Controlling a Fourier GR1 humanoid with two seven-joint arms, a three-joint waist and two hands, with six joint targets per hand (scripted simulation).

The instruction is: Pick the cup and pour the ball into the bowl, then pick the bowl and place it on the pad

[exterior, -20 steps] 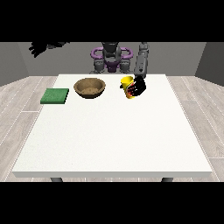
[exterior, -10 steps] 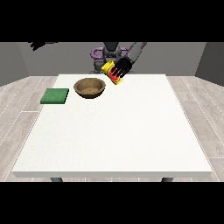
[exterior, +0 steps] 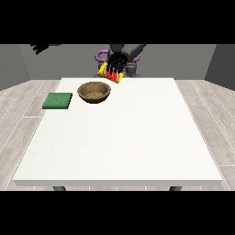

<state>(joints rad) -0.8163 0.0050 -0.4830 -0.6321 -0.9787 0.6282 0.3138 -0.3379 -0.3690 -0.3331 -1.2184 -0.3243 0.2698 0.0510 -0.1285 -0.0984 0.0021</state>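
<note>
A yellow and red cup (exterior: 110,74) hangs tilted in the air just behind the right rim of the brown bowl (exterior: 94,92). The hand at the view's right (exterior: 116,63) is shut on the cup, its dark fingers wrapped over the cup's top. The bowl stands on the white table (exterior: 137,133), near the far edge. A flat green pad (exterior: 58,100) lies to the left of the bowl. The ball does not show. The hand at the view's left (exterior: 44,46) is raised high off to the left, away from the table, fingers spread.
The robot's grey and purple body (exterior: 131,57) stands behind the table's far edge. Wooden floor surrounds the table on all sides.
The hand at the view's right lifted the cup off the table, carried it left towards the bowl and tilted it. The other hand stayed raised at the left.
</note>
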